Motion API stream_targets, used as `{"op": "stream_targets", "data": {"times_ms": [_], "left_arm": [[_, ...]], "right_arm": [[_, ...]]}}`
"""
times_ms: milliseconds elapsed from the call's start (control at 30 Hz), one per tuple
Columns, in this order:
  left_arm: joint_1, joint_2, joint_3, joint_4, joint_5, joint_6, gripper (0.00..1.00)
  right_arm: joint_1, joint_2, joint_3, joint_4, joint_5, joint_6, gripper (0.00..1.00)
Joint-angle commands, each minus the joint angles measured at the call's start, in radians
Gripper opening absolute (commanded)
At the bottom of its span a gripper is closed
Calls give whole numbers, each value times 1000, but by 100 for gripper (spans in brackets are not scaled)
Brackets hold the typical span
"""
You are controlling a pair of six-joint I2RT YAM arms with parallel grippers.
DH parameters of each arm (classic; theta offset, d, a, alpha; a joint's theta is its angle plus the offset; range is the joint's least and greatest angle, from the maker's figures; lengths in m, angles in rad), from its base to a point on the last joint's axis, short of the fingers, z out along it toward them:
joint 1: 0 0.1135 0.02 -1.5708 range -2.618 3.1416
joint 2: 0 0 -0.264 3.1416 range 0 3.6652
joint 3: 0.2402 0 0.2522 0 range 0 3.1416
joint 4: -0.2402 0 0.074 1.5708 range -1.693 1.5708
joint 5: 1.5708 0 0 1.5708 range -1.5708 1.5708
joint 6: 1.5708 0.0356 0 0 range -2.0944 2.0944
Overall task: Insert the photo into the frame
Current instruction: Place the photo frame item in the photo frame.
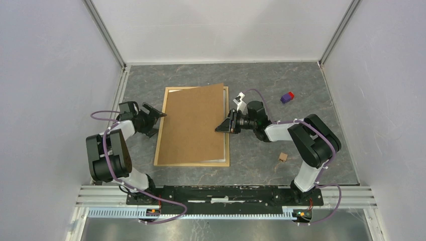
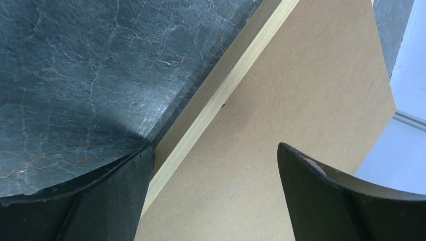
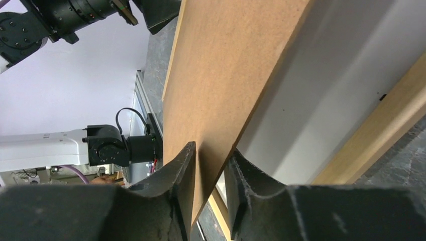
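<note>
A large rectangular frame of thin light wood strips is laid flat at the middle of the dark grey marbled worktop. A plain brown fibreboard panel is seen on top of it, turned slightly out of line with the strips, so that a pale surface is exposed along the frame's right and near edges. In the right wrist view the panel's right edge is lifted clear of that pale surface, so the panel is tilted rather than seated.

The right gripper is placed at the panel's right edge, with one finger on either side of the board and only a narrow gap between them. Whether the board is pressed or merely straddled cannot be told.

The left gripper is held at the frame's left side with its fingers spread wide. Nothing is clasped; one finger is seen over the worktop and the other over the panel.

A small purple and red block and a small tan cube are set apart to the right.
</note>
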Motion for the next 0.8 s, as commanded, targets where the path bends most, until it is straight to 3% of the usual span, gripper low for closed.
{"op": "stream_targets", "data": {"times_ms": [0,433,633,767], "left_arm": [[-14,6,-56,-113,22,-41,100],[-15,-73,-76,-105,7,-35,100],[-17,-95,-90,-93,6,-42,100],[-21,-107,-101,-82,-7,-49,100]], "right_arm": [[11,-22,8,10,16,0,29],[-23,-61,-36,126,36,114,0],[-44,-60,-105,279,50,211,0],[-52,-85,-128,280,66,209,0]]}}
